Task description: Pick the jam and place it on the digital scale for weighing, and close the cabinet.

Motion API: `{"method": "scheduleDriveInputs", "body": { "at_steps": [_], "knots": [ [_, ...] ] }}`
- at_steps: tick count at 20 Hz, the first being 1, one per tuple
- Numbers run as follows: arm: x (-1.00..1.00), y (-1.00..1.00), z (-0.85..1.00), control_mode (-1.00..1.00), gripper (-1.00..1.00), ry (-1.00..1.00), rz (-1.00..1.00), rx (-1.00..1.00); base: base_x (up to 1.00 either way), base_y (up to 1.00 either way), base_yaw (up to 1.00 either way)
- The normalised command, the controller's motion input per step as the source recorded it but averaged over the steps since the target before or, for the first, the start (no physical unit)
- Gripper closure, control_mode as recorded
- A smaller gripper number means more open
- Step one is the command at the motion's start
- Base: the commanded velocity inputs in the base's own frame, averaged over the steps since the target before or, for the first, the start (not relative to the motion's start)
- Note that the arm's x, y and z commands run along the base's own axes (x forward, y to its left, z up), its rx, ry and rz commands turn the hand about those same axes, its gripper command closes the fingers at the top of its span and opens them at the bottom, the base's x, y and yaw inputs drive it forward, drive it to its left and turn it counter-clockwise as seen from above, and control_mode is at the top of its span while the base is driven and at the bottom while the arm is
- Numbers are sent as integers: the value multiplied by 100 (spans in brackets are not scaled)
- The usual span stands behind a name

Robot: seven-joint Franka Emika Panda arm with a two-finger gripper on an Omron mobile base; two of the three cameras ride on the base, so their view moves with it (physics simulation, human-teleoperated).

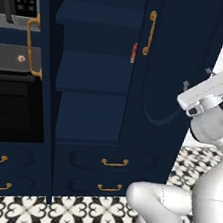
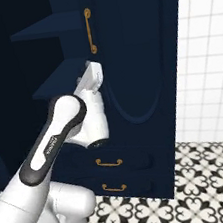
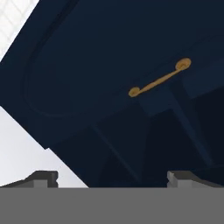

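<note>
White arm links fill the low corners of both base views, nearest the cams. Gripper [image 1: 197, 78] sits well back from the cabinet [image 1: 178, 52] door face; in left base view two small dark tips poke toward the door panel, set apart w/ a gap between them. Hand view has both fingertips [image 3: 43, 178] at the bottom, well apart, nothing between them, so jaws stand wide and empty.

Left base view shows black oven [image 1: 10, 93] w/ brass bar handle at left, open cabinet interior w/ navy shelves, and a thin red-orange packet [image 1: 134, 52] upright at the door's inner edge. Also low drawers [image 1: 113, 162] w/ brass pulls under the shelves. Right base view adds white tiled wall [image 2: 208, 68] at right and patterned floor [image 2: 196, 192]; the hand there is seen from behind, well back from the door edge, tips hidden.

Cabinet is tall, long axis vertical. Right door is shut, flush with the cabinet front, inset oval panel facing the arm; its brass handle [image 1: 150, 33] runs vertical near the inner edge. In hand view that handle [image 3: 159, 78] reads as a slanted bar, since the cam is rolled.

Door panel lies well ahead of the tips, not touching. Handle is above and left of gripper in left base view.
</note>
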Motion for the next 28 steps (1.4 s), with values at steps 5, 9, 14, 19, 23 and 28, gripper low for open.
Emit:
{"method": "scheduleDriveInputs", "body": {
  "at_steps": [5, 9, 14, 19, 23, 28],
  "knots": [
    [-100, 50, 42, -100, -100, 9, -10, 3, 0, 0, 0],
    [-100, 83, 27, -100, -100, 11, -6, 0, 0, 0, 0],
    [-100, 74, 19, -100, -100, 6, -3, 0, 0, 0, 0],
    [-76, 91, 1, -100, -100, 1, -1, 0, 0, 0, 0],
    [-34, 100, -3, -100, -100, 0, -1, -3, 0, 0, 0],
    [-12, 100, -14, -100, -100, 0, -5, -3, 0, 0, 0]
  ]
}}
